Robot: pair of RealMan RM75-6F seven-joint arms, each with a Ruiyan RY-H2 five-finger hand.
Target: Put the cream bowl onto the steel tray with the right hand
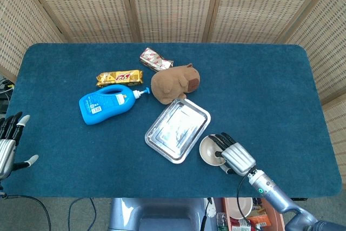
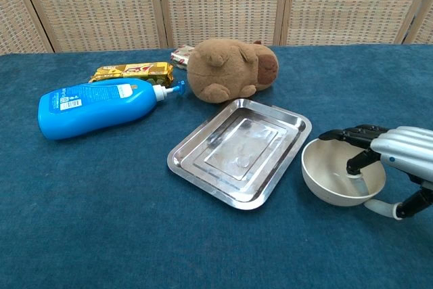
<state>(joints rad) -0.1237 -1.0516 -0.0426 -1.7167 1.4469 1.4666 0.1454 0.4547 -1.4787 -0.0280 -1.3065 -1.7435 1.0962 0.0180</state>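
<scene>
Staged robot test station, likely a lab.
Marked by a table [image 1: 259, 85] covered in dark blue carpet-like cloth, walled off behind by woven rattan folding screens [image 1: 173, 4], with loose cables [image 1: 81, 206] and a bin of clutter [image 1: 246, 215] under the near edge.
</scene>
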